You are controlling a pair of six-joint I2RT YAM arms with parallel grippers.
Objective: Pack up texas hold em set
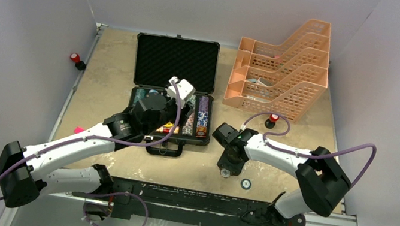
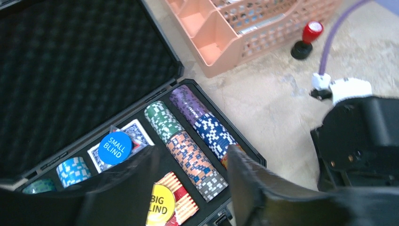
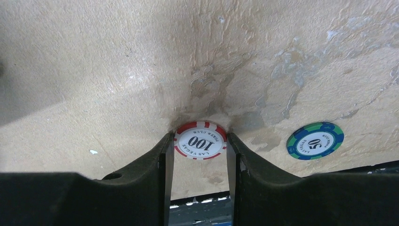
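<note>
"Black briefcase point(image 1: 176, 61) first, working from the left. How full was it?"

"Mostly full, I judged. It lay open in the middle of the table point(image 1: 112, 75) with the foam lid up, and a pink marker point(image 1: 78, 129) sat apart off its left side. Through my left wrist camera I saw light blue chips point(image 2: 73, 170), a blue card deck point(image 2: 139, 132) under the SMALL BLIND button point(image 2: 115, 147) and a red deck point(image 2: 183, 202) under the BIG BLIND button point(image 2: 162, 203). Right of those were rows of green chips point(image 2: 162, 120), purple, blue and orange ones, all seated in their slots."

"And your left gripper point(image 2: 190, 157)?"

"It hung over those chip rows with its jaws partly apart. I saw nothing held between them."

"The right side?"

"My right gripper point(image 3: 200, 146) was down at the table, off the case's right front corner. Its fingers point(image 3: 160, 160) were pressed to either edge of a red 100 chip point(image 3: 200, 140). I couldn't tell whether the chip had left the surface."

"Anything else loose?"

"A green 50 chip point(image 3: 315, 140) lay flat just to the right of the red one, untouched. The peach rack point(image 1: 279, 77) stood at the back right and was no part of the job."

"So what was left?"

"By my reckoning, those two chips had to go into the case. After that the lid had to come down and shut."
</note>
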